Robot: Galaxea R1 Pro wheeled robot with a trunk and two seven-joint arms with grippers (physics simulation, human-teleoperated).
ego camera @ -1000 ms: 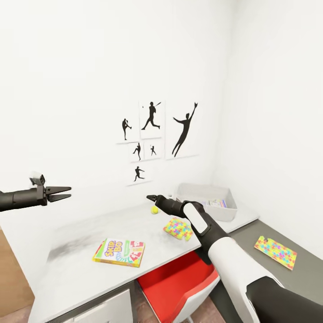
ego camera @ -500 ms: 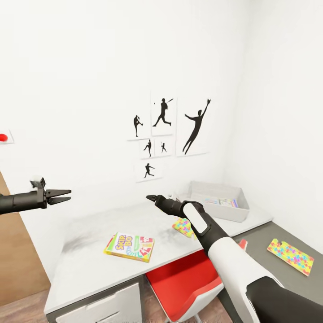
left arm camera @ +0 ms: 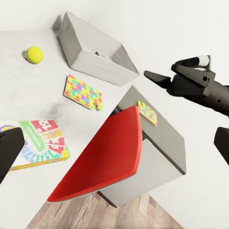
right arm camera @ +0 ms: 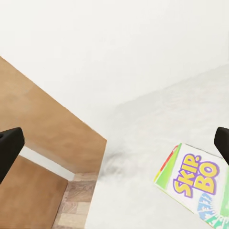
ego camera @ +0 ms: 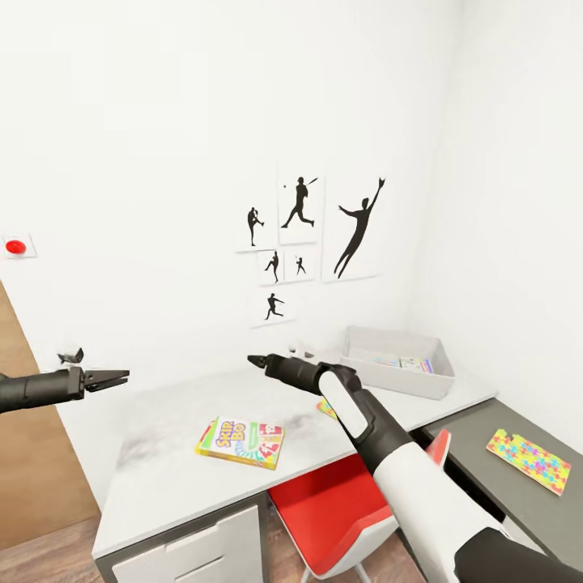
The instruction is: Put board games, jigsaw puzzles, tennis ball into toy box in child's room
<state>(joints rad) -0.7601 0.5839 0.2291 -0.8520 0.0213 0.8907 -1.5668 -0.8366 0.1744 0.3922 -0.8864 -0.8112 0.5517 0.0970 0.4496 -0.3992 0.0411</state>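
The Skip-Bo board game (ego camera: 240, 441) lies flat on the pale table top (ego camera: 170, 470). The grey toy box (ego camera: 402, 381) stands at the table's far right corner, with printed boxes (ego camera: 407, 363) inside. One jigsaw puzzle (ego camera: 528, 460) rests on the lower dark section. The other puzzle (left arm camera: 83, 92) lies in front of the toy box, and in the head view my right arm largely hides it. The tennis ball (left arm camera: 34, 54) sits beside the toy box. My left gripper (ego camera: 121, 376) hovers open left of the table. My right gripper (ego camera: 253, 360) is open in the air above the table's middle. The bed is out of view.
A red chair (ego camera: 332, 502) is tucked under the table, between the white drawers (ego camera: 194, 551) and the dark section (ego camera: 465, 441). A wooden door (ego camera: 32, 461) stands at the left, and a red button (ego camera: 14, 246) is on the wall above it. Silhouette posters (ego camera: 312, 231) hang behind the table.
The camera has turned left and pulled back, bringing the door and wall button into view. Both arms hold much the same open pose; my right gripper now points a little further left.
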